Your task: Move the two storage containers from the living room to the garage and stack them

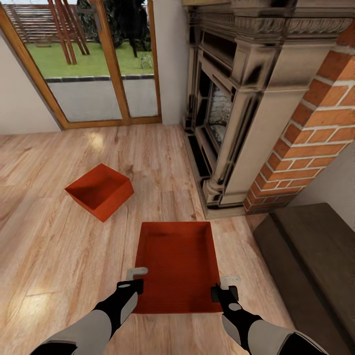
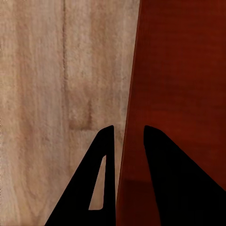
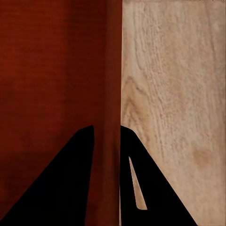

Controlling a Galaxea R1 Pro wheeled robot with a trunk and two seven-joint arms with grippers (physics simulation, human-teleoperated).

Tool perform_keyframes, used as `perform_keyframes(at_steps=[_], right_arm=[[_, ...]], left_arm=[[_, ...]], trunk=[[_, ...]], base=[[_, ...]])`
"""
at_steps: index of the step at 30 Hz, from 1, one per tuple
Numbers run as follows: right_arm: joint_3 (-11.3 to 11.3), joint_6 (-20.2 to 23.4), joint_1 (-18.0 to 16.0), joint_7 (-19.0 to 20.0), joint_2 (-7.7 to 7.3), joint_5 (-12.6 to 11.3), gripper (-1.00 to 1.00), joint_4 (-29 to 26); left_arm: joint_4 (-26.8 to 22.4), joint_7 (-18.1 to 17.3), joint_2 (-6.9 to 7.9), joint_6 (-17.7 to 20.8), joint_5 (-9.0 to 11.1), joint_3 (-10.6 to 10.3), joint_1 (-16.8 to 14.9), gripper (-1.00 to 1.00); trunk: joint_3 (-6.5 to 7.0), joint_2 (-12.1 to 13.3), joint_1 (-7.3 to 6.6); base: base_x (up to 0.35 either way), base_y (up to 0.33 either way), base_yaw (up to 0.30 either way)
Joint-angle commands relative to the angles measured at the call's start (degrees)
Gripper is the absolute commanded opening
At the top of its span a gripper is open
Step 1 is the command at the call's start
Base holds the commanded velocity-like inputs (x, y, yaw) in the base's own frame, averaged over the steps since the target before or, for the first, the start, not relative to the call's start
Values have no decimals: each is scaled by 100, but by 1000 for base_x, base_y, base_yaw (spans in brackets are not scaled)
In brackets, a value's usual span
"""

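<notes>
Left hand [image 1: 134, 277] and right hand [image 1: 228, 285] each straddle a side wall of the near box [image 1: 178, 266], closed on it (long axis pointing away), other box [image 1: 101, 190] front-left on wood floor [image 1: 59, 256].

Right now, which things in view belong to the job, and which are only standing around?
Belong to the job:
- near storage container, each side wall between the fingers of the left gripper and right gripper
- far storage container, tilted on the wood floor

Only standing around:
- brick fireplace
- dark bench
- glass door
</notes>
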Motion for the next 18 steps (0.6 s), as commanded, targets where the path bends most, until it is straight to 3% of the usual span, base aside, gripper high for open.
perform_keyframes(at_steps=[1, 18], right_arm=[[-138, -18, -5, -9, 6, -31, -100, -4], [-138, -18, -5, -6, 6, -31, -100, -4]], left_arm=[[-8, 48, -4, 35, -19, 28, 4, -100], [-8, 48, -4, 35, -16, 28, 4, -100]], trunk=[[15, 40, -23], [321, 722, -396]], base=[[0, 0, 0], [0, 0, 0]])
